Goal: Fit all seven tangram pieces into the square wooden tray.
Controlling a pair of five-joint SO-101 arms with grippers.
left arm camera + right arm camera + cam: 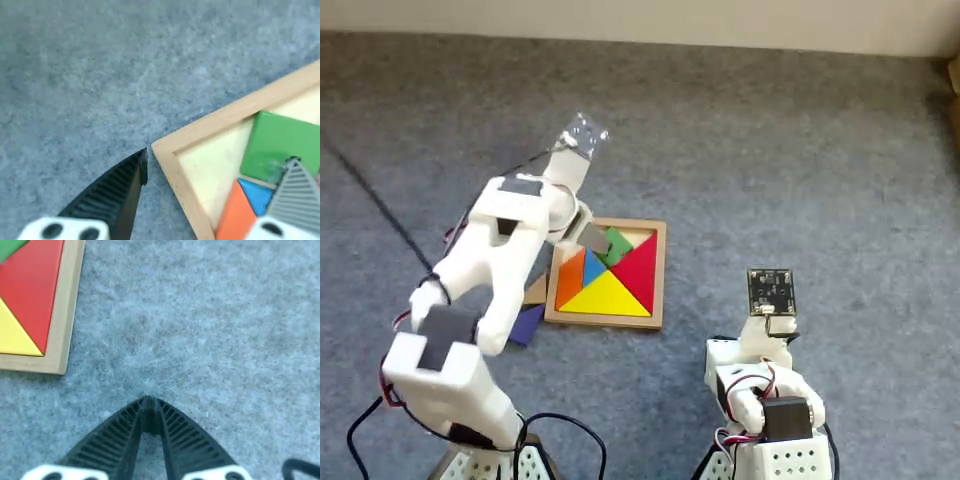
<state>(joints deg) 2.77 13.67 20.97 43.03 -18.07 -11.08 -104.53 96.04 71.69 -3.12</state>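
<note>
The square wooden tray (658, 270) lies mid-table with orange (570, 280), blue (593, 266), yellow (608, 296), red (638, 266) and green (617, 244) pieces in it. A purple piece (527, 325) lies on the carpet off the tray's left side, partly under the left arm. My left gripper (218, 156) is open and straddles the tray's corner (165, 147): its black finger (120, 190) is outside the rim, and its grey finger (295, 190) is inside, over the edge of the green square (277, 142). My right gripper (148, 401) is shut on nothing, low over bare carpet beside the tray's rim (62, 325).
Grey carpet covers the table. The left arm (500, 260) hangs over the tray's left side and hides a tan shape (535, 290) next to the rim. The right arm (765, 400) sits folded at the near right, with open carpet around it.
</note>
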